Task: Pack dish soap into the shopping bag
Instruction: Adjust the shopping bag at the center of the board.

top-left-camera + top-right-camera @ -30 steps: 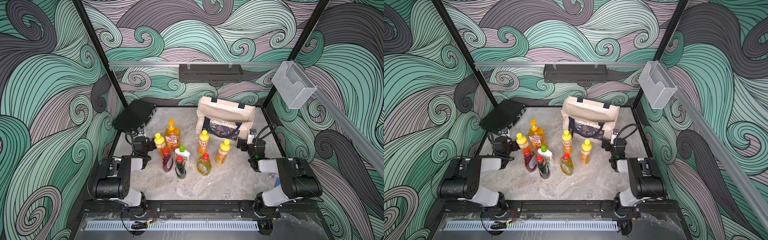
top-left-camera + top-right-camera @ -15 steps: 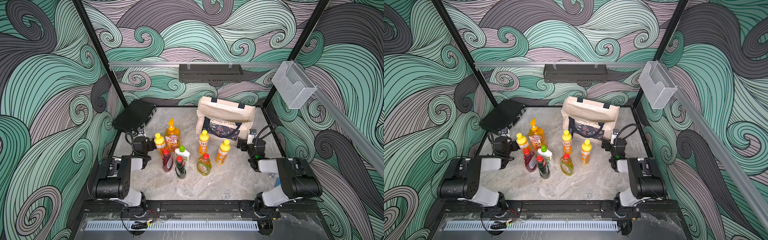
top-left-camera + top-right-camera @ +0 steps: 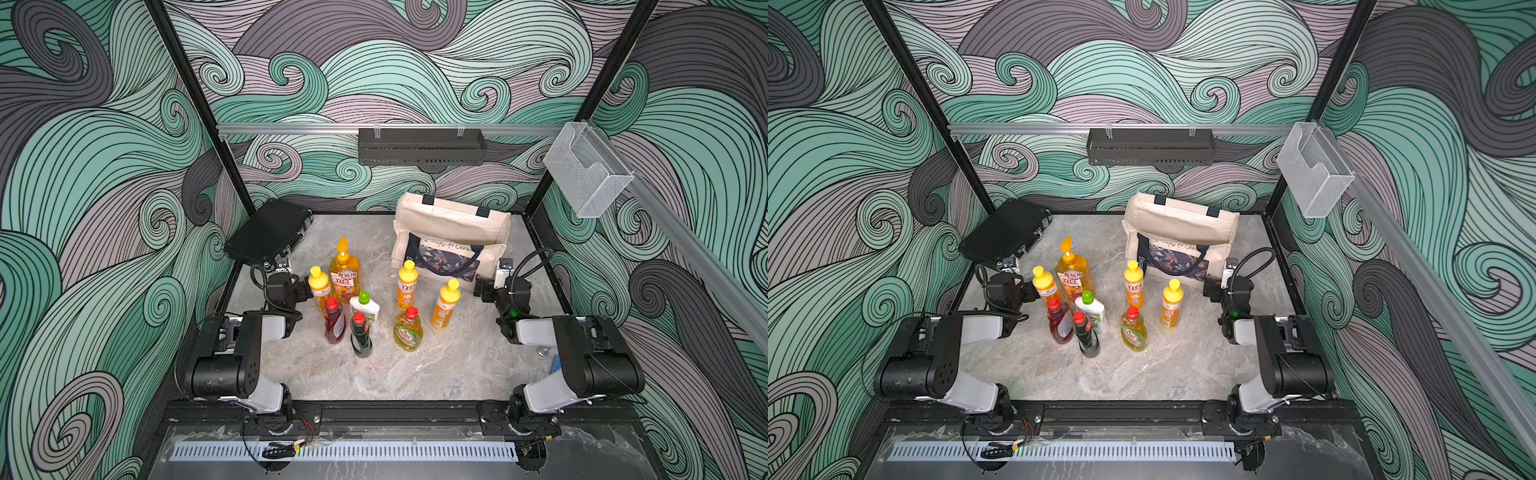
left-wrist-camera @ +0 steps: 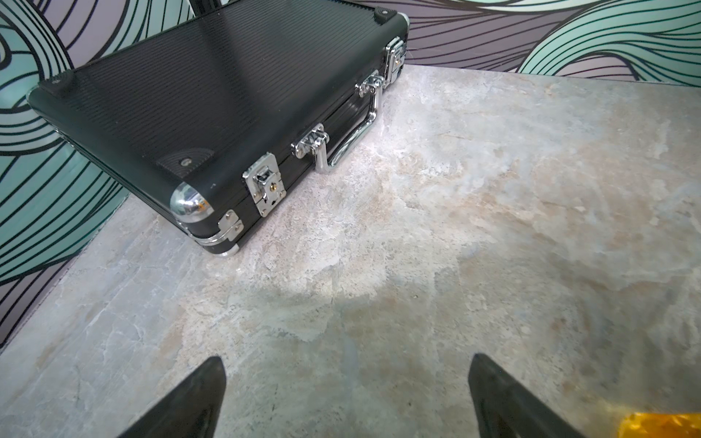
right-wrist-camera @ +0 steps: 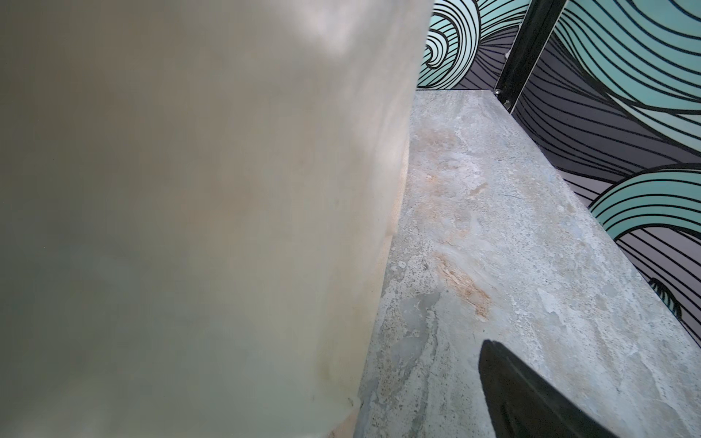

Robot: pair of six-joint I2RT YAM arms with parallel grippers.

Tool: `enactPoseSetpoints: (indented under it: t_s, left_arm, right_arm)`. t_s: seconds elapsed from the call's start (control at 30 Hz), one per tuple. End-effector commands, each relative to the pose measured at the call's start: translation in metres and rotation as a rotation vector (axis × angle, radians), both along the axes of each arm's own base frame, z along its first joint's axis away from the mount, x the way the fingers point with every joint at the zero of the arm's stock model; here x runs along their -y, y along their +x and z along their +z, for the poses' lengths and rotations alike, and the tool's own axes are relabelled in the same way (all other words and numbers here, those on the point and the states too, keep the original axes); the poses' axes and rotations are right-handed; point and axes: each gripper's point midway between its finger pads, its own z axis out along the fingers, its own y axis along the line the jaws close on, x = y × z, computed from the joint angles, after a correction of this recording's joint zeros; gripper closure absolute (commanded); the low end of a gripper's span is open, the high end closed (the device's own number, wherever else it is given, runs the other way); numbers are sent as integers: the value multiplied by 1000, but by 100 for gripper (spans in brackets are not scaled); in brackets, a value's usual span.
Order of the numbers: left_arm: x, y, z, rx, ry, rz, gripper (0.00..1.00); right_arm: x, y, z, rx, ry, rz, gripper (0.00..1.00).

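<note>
The dish soap bottles stand upright mid-table in both top views: an amber pump bottle, three orange yellow-capped ones, then red, white, dark green and yellow. Behind them the cream shopping bag stands upright. My left gripper is open over bare floor, beside the leftmost orange bottle. My right gripper is open at the bag's right lower corner. There the bag's side hides one of its fingers.
A black hard case lies at the back left, close beyond my left gripper. The patterned walls enclose the marble table. A black shelf hangs on the back wall and a clear holder on the right.
</note>
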Motion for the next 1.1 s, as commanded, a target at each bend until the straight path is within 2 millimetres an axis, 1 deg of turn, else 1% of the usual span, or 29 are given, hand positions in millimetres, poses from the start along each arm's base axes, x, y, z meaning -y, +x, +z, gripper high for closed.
enactPoseSetpoints:
  t_s: [0.0,0.07,0.13,0.17,0.2,0.33,0.47,0.57,0.6,0.63,0.7,0.77,0.8,0.83,0.9,0.93,0.97,1.0,1.07]
  left_arm:
    - [-15,11,32,-13,-5,91,1]
    - [-19,11,33,-73,-21,126,1]
    - [-18,11,31,-107,-49,140,1]
    - [-18,11,32,-115,-62,150,1]
    - [-18,12,34,-125,-72,158,2]
    - [-23,8,44,-190,-106,231,1]
    - [-20,4,54,-217,-162,256,1]
    - [-18,0,60,-224,-203,280,1]
    - [-14,0,75,-191,-227,261,1]
    - [-10,1,81,-185,-239,239,1]
    - [-6,0,93,-168,-273,233,2]
    - [-2,4,110,-122,-332,239,1]
    - [8,6,120,-112,-363,187,2]
    - [14,5,129,-114,-380,157,1]
    - [19,-2,146,-118,-403,135,2]
    - [22,-6,153,-115,-406,120,2]
    - [25,-10,160,-107,-414,108,2]
    - [29,-13,167,-91,-426,89,2]
    - [39,-18,180,-64,-453,37,1]
  right_arm:
    - [22,5,27,63,0,-143,0]
    - [35,-3,34,7,-17,-222,0]
    - [53,-15,42,-90,-27,-351,1]
    - [65,-25,45,-133,-26,-434,0]
    - [69,-30,49,-162,-14,-460,0]
    - [67,-45,69,-191,16,-452,0]
    - [72,-61,103,-168,-29,-456,0]
    - [69,-71,130,-113,19,-446,0]
    - [65,-72,140,-88,56,-436,1]
    - [61,-73,149,-72,84,-420,1]
    - [46,-72,171,-54,104,-346,3]
    - [28,-71,191,-55,57,-264,3]
    - [21,-71,204,-44,20,-239,3]
    - [15,-70,216,-32,-6,-212,2]
    - [-4,-65,243,-22,-15,-118,2]
    - [-15,-63,253,-23,-8,-61,2]
    - [-31,-60,265,-27,-3,16,2]
    - [-44,-58,273,-29,2,64,2]
    - [-77,-54,285,-45,-4,204,2]
